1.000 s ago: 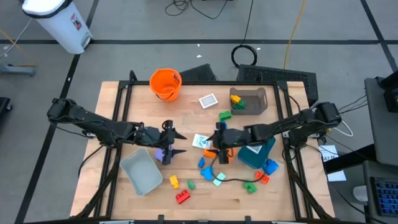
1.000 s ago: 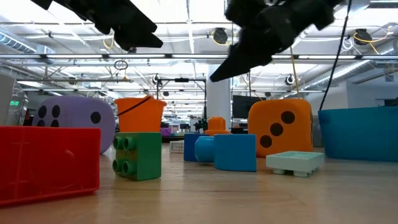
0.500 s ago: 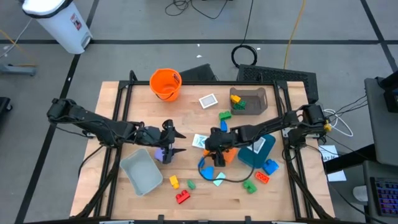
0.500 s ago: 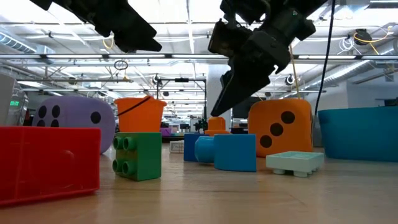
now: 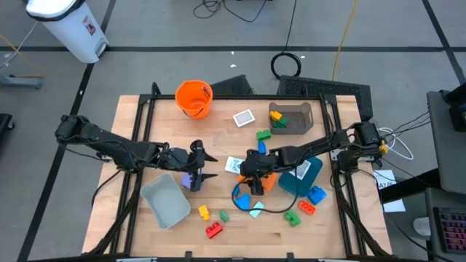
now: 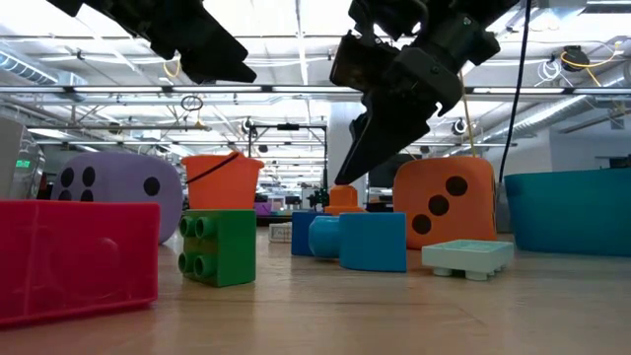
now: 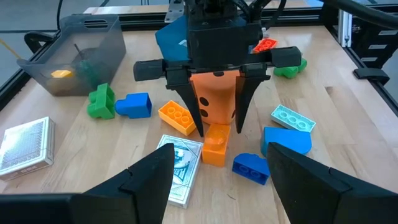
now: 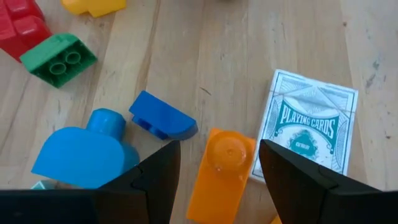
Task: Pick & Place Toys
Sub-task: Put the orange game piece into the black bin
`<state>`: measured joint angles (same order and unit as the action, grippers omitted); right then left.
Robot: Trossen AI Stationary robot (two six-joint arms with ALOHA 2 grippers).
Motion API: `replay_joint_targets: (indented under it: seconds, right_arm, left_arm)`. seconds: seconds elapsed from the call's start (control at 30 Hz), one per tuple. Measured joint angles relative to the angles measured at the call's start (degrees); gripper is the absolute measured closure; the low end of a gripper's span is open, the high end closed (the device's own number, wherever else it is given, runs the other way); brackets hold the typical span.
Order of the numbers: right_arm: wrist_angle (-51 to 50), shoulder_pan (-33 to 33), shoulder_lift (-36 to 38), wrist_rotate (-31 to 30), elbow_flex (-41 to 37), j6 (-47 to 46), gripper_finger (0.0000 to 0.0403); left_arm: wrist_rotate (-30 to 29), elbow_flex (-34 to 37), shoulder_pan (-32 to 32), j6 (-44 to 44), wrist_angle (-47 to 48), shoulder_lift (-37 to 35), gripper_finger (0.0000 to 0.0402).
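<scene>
Right gripper: we see its fingers spread apart, one on each side of an orange block, holding nothing.
Orange block: flat on the table, just beside a card pack and a small blue block.
Left gripper: we see it parted, empty, above the purple die.

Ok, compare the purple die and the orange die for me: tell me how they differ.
Colour: the purple die is pale purple, the orange die bright orange.
Place: the purple die lies by the left gripper near the grey bin; the orange die sits under the right gripper, beside the teal bin.
Both are big soft-cornered cubes with black dots, resting on the table.
</scene>
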<state>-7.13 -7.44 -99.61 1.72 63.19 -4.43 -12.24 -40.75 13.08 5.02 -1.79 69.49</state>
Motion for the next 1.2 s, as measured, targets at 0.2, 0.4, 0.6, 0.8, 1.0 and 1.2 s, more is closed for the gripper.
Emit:
replay_joint_targets:
  seconds: [0.2, 0.4, 0.6, 0.8, 1.0, 1.2]
  right_arm:
    - [2.5, 0.3, -1.2, 0.1, 0.0, 0.6, 0.0193]
    - [2.4, 0.4, -1.3, 0.0, 0.0, 1.0, 0.0193]
    - [2.1, 0.8, -1.4, 0.1, 0.0, 0.9, 0.0202]
    - [2.2, 0.9, -1.4, 1.5, 0.0, 0.8, 0.0234]
    - [2.1, 0.9, -1.4, 1.5, 0.0, 1.4, 0.0255]
    - [1.6, 0.9, -1.4, 1.4, 0.0, 3.3, 0.0257]
  left_arm:
    - [-1.4, 0.0, 0.0, 0.0, 0.0, 0.0, 0.0137]
    - [-1.4, 0.0, -0.2, 0.0, 0.0, 0.0, 0.0137]
    - [-1.4, 0.0, -0.3, -0.1, 0.1, 0.0, 0.0137]
    - [-1.4, 0.0, -0.3, -0.1, 0.2, 0.0, 0.0137]
    - [-1.4, 0.0, -0.3, -0.1, 0.3, 0.0, 0.0137]
    - [-1.4, 0.0, -0.3, 0.0, 0.3, 0.0, 0.0137]
